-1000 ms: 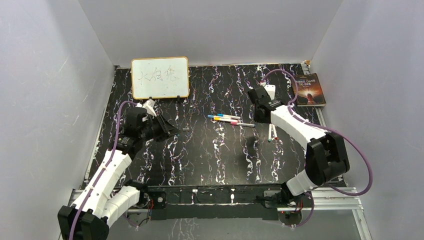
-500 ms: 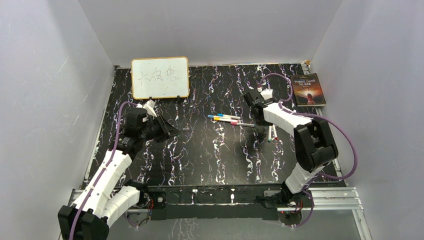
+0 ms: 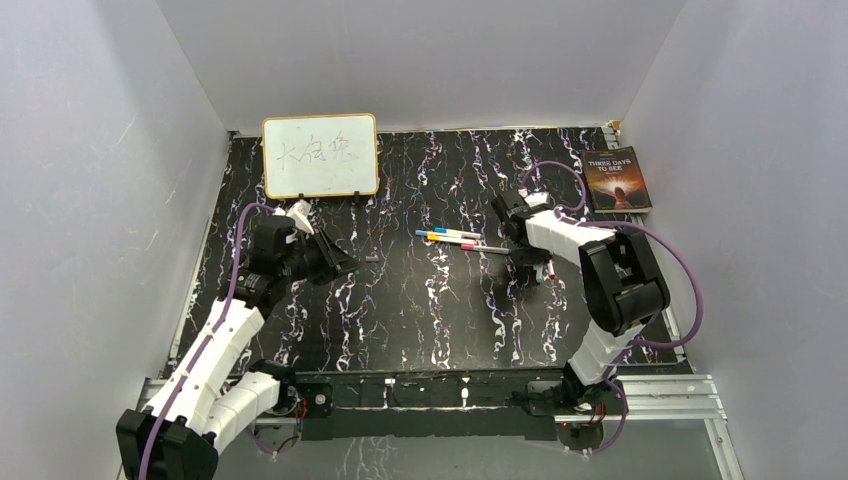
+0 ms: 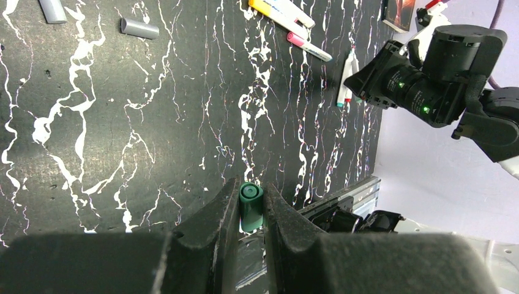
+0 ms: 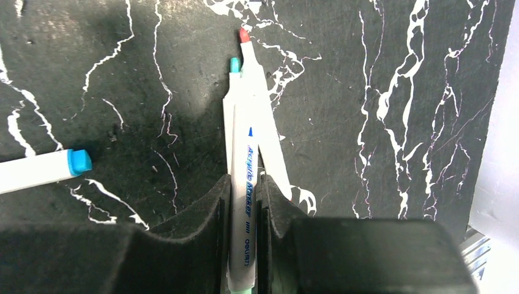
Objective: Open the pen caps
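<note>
We see the left jaws pinching a small green plastic pen cap [image 4: 251,206] between their tips, left side, above the black marbled worktop [image 4: 122,122]. Right jaws clamp a slim white teal-tipped pen [image 5: 243,159] at right, alongside a red-tipped white pen [image 5: 256,79].

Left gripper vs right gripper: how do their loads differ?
Left gripper pinches a short green cap; right gripper pinches a long white pen. Left gripper hangs high above the table; right gripper sits close to it. Both are shut on their load.
</note>
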